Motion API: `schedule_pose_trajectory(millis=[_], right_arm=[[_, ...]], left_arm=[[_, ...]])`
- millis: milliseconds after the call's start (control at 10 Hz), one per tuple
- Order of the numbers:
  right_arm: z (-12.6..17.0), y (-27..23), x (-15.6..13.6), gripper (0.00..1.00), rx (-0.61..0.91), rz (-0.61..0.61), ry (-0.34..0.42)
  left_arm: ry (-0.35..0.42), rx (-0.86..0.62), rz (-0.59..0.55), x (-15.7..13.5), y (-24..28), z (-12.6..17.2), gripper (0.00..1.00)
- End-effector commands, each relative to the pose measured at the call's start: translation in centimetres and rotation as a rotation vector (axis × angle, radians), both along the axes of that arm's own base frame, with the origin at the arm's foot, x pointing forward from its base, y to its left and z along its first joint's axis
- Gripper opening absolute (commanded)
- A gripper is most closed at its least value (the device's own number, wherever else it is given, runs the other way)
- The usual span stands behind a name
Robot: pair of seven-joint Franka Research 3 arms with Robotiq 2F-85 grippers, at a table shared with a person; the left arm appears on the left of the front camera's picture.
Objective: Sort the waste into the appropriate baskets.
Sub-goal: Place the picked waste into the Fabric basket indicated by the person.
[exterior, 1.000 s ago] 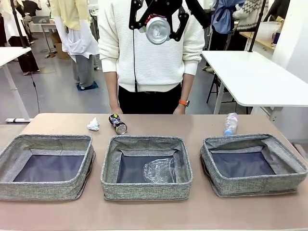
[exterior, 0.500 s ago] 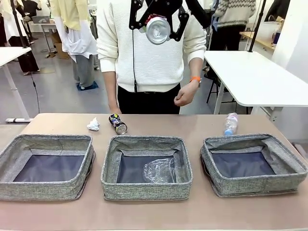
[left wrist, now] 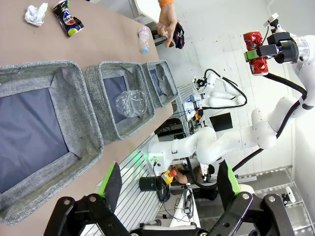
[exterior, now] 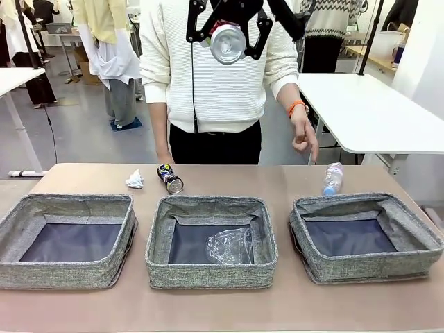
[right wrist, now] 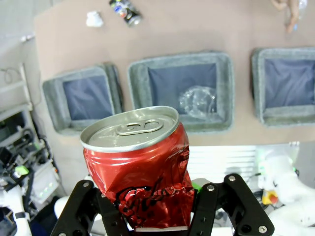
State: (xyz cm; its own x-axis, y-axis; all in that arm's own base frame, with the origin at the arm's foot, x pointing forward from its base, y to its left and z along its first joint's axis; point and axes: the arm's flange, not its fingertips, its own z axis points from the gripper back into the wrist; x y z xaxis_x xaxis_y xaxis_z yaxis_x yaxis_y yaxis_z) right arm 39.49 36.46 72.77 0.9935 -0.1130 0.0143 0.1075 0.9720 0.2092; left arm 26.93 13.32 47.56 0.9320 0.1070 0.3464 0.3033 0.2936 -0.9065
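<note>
In the front view the right gripper (exterior: 227, 36) hangs high over the far edge of the light brown table (exterior: 229, 305). Its jaws are clamped on the dented red aluminium drink can (exterior: 227, 43), exactly as in the last second. What changed is the person's hand (exterior: 305, 137). It was low at the table edge, then rose, and now reaches downward toward the small clear plastic bottle with pink label (exterior: 333, 179), which stands just behind the right grey woven fabric basket (exterior: 368, 269). The dark blue-black drink can (exterior: 170, 178) and the white crumpled paper wad (exterior: 134, 180) lie on the table behind the left basket (exterior: 69, 272) and the middle basket (exterior: 208, 274). The clear plastic cup (exterior: 231, 246) lies inside the middle one.

In the left wrist view the left gripper (left wrist: 170, 183) has its jaws spread wide with nothing between them. It looks down over the row of baskets from the left end.

In the right wrist view the red can is gripped by its crumpled lower body, its top toward the camera, and the three baskets lie far below it.

My judgement: the person is about to deal with the bottle or point it out. The robot's own step is not advanced — the can must yet come down into a basket.
</note>
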Motion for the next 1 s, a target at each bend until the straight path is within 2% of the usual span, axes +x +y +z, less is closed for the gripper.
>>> schedule_pose_trajectory(millis=[0,200,300,500,900], right_arm=[[-0.2,-0.2,-0.3,0.0,0.0,-0.007,-0.004],[0.0,0.0,0.0,0.0,0.0,0.0,0.0],[-1.2,-1.2,-0.3,0.0,-0.001,0.121,0.026],[-3.0,-5.3,-0.6,0.0,0.027,0.114,0.018],[-7.3,-20.9,-3.2,0.0,0.059,-0.038,0.005]], left_arm=[[-0.024,-0.017,-0.004,-0.1,-0.1,0.2,1.0],[-0.024,-0.017,-0.004,-0.1,-0.1,0.2,1.0],[-0.024,-0.017,-0.004,-0.1,-0.1,0.2,1.0],[-0.024,-0.017,-0.004,-0.1,-0.1,0.2,1.0],[-0.024,-0.017,-0.004,-0.1,-0.1,0.2,1.0]])
